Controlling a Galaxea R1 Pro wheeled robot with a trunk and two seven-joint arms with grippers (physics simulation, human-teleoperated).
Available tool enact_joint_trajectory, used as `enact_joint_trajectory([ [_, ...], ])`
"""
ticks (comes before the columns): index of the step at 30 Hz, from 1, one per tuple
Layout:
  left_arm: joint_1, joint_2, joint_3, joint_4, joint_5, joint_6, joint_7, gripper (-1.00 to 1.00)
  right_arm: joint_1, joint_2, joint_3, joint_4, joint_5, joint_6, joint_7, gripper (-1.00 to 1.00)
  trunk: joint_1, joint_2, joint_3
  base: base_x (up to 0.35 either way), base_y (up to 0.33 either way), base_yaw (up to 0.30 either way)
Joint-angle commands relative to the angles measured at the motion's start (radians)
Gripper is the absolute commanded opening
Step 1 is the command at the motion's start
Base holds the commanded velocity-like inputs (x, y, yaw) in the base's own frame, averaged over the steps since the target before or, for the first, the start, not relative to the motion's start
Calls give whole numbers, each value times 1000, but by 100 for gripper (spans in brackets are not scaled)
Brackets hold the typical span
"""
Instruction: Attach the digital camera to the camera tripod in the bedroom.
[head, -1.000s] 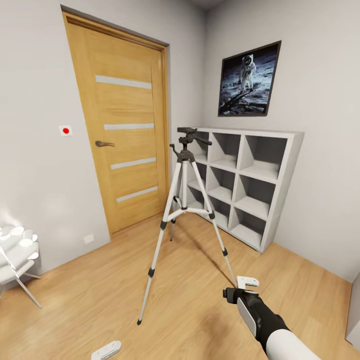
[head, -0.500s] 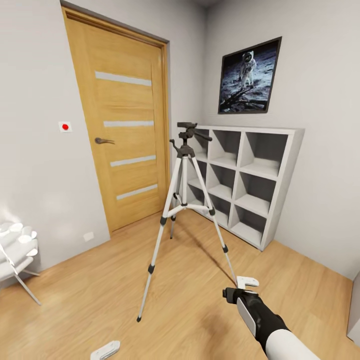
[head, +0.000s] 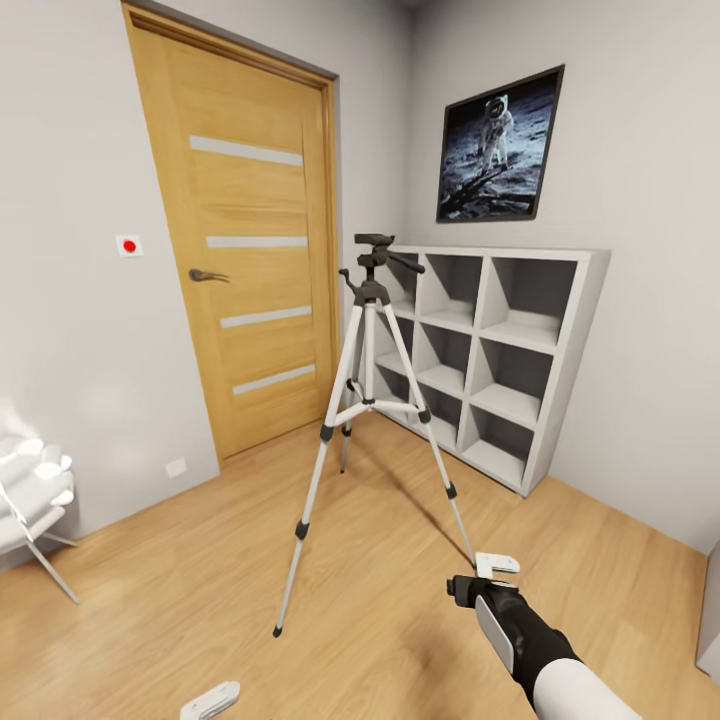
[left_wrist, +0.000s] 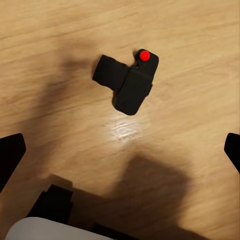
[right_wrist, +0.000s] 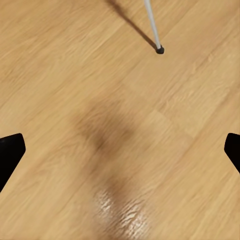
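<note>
On the floor, digital camera (left_wrist: 128, 82) unheld; view has shifted slightly.

Bright, sharp renders; perhaps edge-stretched.

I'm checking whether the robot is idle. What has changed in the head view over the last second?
The whole view drifted slightly, so the camera moved, not the room. The camera tripod stands as before by the shelves, the right gripper hangs unchanged.

Both arms hang low; each gripper (left_wrist: 120, 150) (right_wrist: 120, 150) apparently spread wide.
</note>
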Motion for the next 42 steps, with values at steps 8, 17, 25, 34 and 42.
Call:
enact_joint_trajectory([
  [8,0,-1,0,-2,11,-8,6,100,0,4,0,-1,-9,4,-6,100,31,-57,-26,0,0,0],
  [17,0,0,0,-4,11,-77,8,100,0,4,-2,-2,-11,-3,-6,100,65,-120,-54,0,0,0],
  [25,-87,0,10,-163,12,1,55,100,0,2,-2,-3,-11,1,-5,100,96,-176,-80,0,0,0],
  [34,-264,-16,11,-174,32,68,153,100,0,-2,-2,-4,-10,-2,-6,100,130,-239,-108,0,0,0],
  [42,-288,-15,-3,-139,24,-11,168,100,0,-5,0,-5,-9,-6,-7,100,161,-295,-133,0,0,0],
])
